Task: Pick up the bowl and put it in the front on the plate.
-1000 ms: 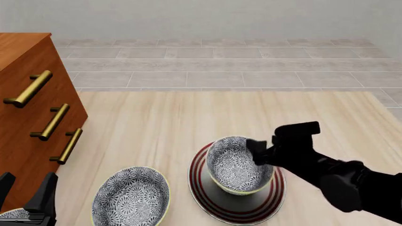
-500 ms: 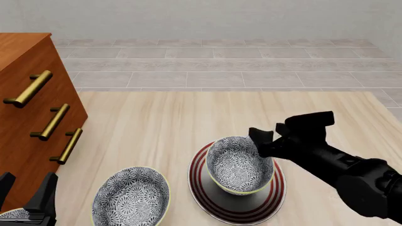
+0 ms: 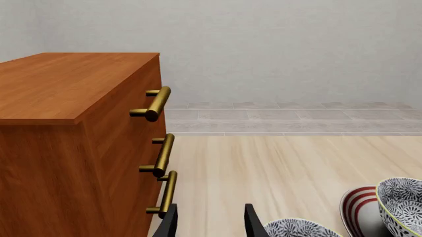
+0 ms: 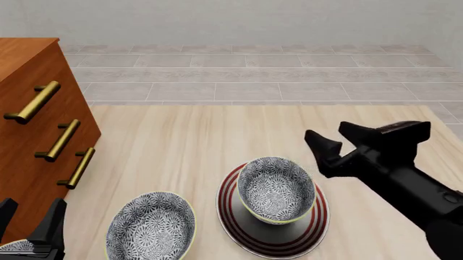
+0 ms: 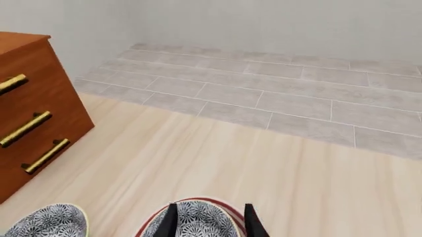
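Observation:
The bowl (image 4: 276,189), blue-grey floral with a thin yellowish rim, stands upright on the red-ringed plate (image 4: 235,227) near the table's front edge. My right gripper (image 4: 329,131) hovers open above and to the right of it, touching nothing. In the right wrist view the bowl (image 5: 203,217) and the plate's rim (image 5: 221,201) lie below the gripper (image 5: 209,227). My left gripper (image 4: 29,216) is open at the front left corner. The left wrist view shows that gripper (image 3: 209,224) empty, with the bowl (image 3: 403,202) and plate (image 3: 356,207) off to one side.
A second floral bowl (image 4: 150,225) sits left of the plate, and the edge of another (image 4: 14,246) shows beneath the left gripper. A wooden dresser (image 4: 29,135) with brass handles stands on the left. Tiled floor lies beyond the table's far edge.
My right gripper has let go of the bowl's rim and risen up and to the right, fingers spread. The bowl stays on the plate. The left arm has not moved.

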